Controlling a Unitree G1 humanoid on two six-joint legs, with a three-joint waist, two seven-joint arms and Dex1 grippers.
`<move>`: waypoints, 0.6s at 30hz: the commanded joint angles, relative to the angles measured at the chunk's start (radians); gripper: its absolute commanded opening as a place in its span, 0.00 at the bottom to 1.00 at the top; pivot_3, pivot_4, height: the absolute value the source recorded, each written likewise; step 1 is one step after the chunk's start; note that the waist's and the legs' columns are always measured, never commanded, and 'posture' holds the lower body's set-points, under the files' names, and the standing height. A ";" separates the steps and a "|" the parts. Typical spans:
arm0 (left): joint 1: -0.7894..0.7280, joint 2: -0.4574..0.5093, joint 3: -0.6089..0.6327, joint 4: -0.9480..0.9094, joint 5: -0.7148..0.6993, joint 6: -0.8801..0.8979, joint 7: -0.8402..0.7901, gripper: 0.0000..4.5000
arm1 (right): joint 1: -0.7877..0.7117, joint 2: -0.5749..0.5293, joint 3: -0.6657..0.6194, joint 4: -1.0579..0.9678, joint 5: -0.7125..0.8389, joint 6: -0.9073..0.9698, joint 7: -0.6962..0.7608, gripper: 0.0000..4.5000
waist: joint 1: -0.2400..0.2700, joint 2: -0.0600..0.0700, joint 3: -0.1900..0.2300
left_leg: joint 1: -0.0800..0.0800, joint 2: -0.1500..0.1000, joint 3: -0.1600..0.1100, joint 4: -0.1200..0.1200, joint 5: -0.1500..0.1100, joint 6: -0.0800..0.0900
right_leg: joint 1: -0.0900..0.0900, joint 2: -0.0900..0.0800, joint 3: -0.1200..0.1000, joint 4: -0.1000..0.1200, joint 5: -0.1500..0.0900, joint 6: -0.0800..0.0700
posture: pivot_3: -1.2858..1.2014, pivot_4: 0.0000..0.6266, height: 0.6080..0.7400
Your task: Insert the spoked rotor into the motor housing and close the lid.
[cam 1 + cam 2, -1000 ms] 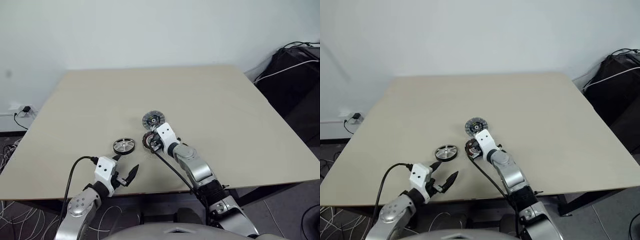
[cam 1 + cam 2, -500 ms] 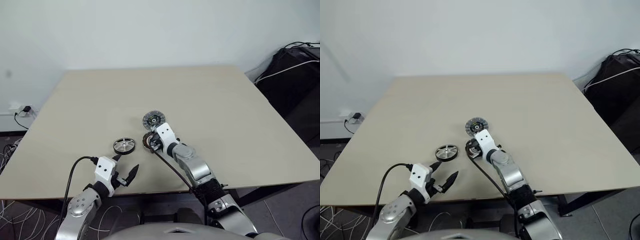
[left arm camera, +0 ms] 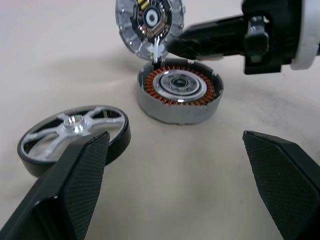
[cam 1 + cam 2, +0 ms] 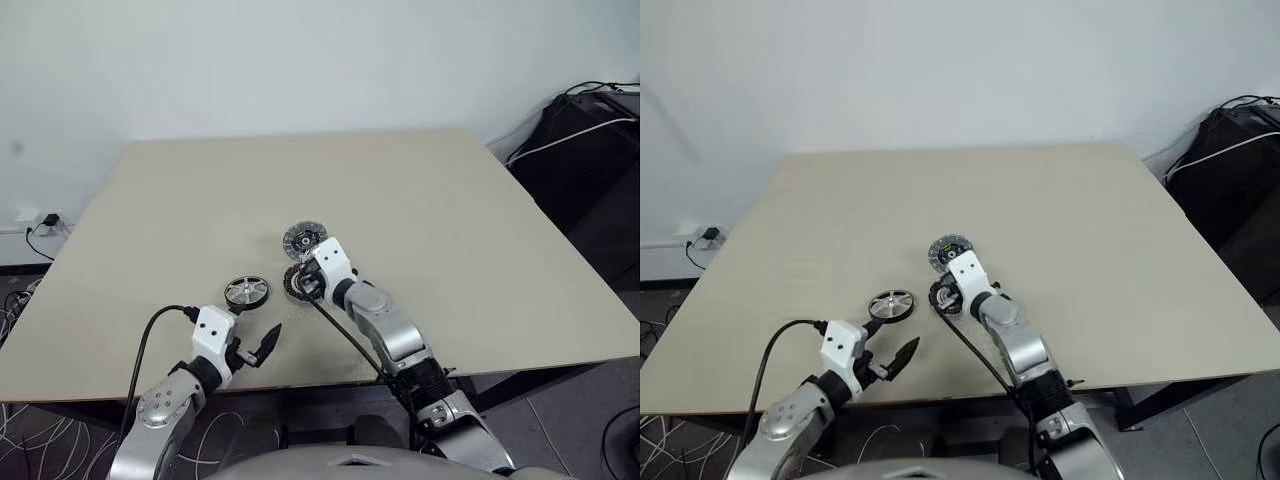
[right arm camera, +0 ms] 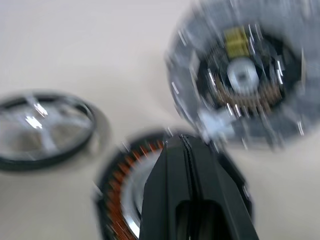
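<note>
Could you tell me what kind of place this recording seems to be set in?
Probably a lab or office test room: a plain beige table bearing only small motor parts, a bare white wall, and loose cables on the floor below a wall socket.

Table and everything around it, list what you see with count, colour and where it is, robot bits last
table: one, beige, against the white wall
spoked rotor: one, silver with black rim, lying flat near the front edge
motor housing: one, grey cup with copper windings, open, beside the rotor
lid: one, light grey, propped up on edge just behind the housing
bag: one, black, on the floor to the right
left tool: one, black fingers, open, short of the rotor
right tool: one, black, shut, tip over the housing's far rim
</note>
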 commanded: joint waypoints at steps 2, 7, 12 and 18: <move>0.002 0.001 -0.002 -0.064 -0.004 0.010 0.009 1.00 | -0.021 -0.001 -0.007 0.021 -0.007 -0.027 -0.007 0.00 | 0.002 0.000 0.000 | 0.000 0.000 0.000 0.000 0.000 0.000 | 0.000 0.000 0.000 0.000 0.000 0.000 | 0.52 0.00 1.00; 0.007 -0.001 -0.002 -0.074 -0.004 0.016 0.017 1.00 | -0.006 -0.029 -0.002 0.114 -0.027 -0.023 -0.010 0.00 | 0.001 0.000 0.000 | 0.000 0.000 0.000 0.000 0.000 0.000 | 0.000 0.000 0.000 0.000 0.000 0.000 | 0.52 0.00 1.00; 0.004 -0.001 -0.001 -0.075 -0.006 0.021 0.021 1.00 | 0.015 -0.045 -0.002 0.105 -0.031 -0.013 -0.006 0.00 | 0.002 0.000 -0.001 | 0.001 0.000 0.000 0.000 0.000 0.000 | 0.001 0.000 0.000 0.000 0.000 0.000 | 0.52 0.00 1.00; -0.017 0.001 -0.006 -0.069 -0.007 0.032 0.015 1.00 | -0.008 -0.014 -0.007 -0.001 0.004 -0.033 0.014 0.00 | 0.002 0.000 -0.001 | 0.001 0.000 0.000 0.001 0.000 0.000 | 0.001 0.000 0.000 0.000 0.000 0.000 | 0.52 0.00 1.00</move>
